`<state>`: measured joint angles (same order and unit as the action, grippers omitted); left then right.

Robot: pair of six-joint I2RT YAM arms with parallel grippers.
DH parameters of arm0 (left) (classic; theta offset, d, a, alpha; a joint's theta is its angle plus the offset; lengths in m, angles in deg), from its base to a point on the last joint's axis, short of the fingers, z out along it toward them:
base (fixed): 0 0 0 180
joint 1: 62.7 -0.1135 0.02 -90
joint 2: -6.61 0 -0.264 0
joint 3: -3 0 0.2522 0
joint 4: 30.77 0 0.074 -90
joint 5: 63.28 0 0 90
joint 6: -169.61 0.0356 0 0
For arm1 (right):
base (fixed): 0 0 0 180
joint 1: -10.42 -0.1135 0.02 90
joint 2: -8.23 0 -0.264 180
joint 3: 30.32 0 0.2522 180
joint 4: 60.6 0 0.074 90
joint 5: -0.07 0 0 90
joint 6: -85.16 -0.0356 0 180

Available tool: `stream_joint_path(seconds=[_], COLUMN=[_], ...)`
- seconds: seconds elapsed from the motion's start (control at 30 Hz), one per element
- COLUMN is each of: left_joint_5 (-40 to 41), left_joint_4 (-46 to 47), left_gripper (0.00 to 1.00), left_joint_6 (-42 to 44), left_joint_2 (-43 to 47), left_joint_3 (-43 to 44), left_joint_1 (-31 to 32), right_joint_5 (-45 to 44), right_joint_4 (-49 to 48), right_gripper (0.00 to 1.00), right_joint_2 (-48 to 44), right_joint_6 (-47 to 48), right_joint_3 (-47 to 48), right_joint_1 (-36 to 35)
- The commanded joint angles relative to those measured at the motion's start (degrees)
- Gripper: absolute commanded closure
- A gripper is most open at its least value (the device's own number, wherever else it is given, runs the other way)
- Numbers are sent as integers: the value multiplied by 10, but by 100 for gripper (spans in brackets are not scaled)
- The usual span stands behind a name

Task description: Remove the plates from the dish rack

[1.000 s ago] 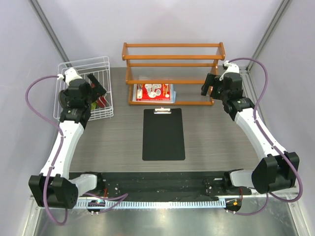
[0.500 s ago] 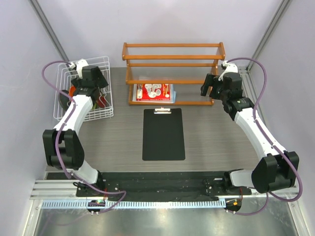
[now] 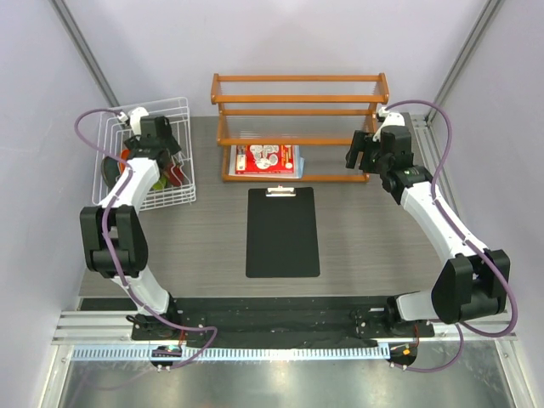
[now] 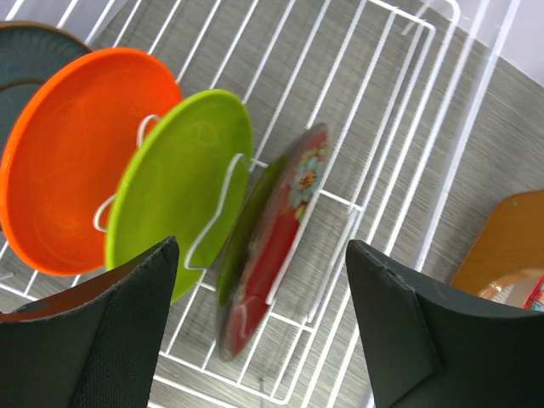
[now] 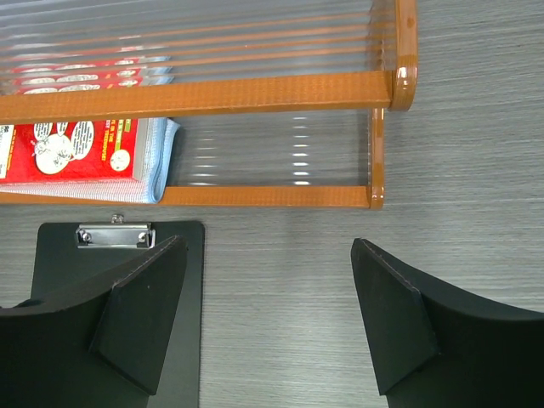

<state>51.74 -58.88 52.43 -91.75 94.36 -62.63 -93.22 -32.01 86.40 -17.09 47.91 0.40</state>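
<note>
The white wire dish rack [image 3: 189,174] stands at the table's back left, its wires [image 4: 399,127] filling the left wrist view. Upright in it stand the plates: teal [image 4: 25,59], orange [image 4: 81,161], lime green [image 4: 183,183] and dark red floral [image 4: 276,246]. My left gripper [image 3: 166,155] hangs open just above the rack. In its wrist view the left gripper [image 4: 262,246] straddles the red plate without touching it. My right gripper [image 3: 360,151] is open and holds nothing, over bare table by the shelf's right end [image 5: 268,245].
An orange-brown wooden shelf [image 3: 299,110] stands at the back centre, with a red printed packet [image 3: 265,159] on its bottom level. A black clipboard [image 3: 283,231] lies flat in mid-table. Its clip end [image 5: 59,263] sits left of the right gripper.
The left arm has folded its elbow in and carried its gripper back over the rack, closer to the plates. The right gripper has barely moved.
</note>
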Motion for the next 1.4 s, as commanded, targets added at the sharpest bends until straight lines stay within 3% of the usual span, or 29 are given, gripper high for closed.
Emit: stream_joint_path(seconds=[0.0, 0.17, 0.47, 0.63, 0.87, 1.03, 1.37], left_joint_5=[-15, -30, -43, -41, -46, -52, -98], left_joint_4=[33, 38, 46, 44, 55, 3, -60], left_gripper=[25, 44, 66, 100, 100, 100, 100], left_joint_6=[-22, -35, -39, -38, 8, 40, 24], left_joint_2=[-5, -18, -25, -20, 44, 89, 207], left_joint_3=[-10, -21, -36, -39, -48, -1, 5], left_joint_1=[-23, -29, -32, -32, -31, -30, -30], right_joint_5=[0, -1, 2, 3, 9, 26, 134], right_joint_4=[-20, -19, -16, -13, -8, -2, -3], right_gripper=[17, 18, 18, 18, 18, 18, 19], right_joint_2=[3, 4, 2, 1, 6, 9, -4], right_joint_6=[8, 8, 7, 6, 4, -1, -23], right_joint_3=[5, 4, 3, 5, 7, 13, 15], right_joint_1=[-1, -2, -2, -2, -2, -2, -3])
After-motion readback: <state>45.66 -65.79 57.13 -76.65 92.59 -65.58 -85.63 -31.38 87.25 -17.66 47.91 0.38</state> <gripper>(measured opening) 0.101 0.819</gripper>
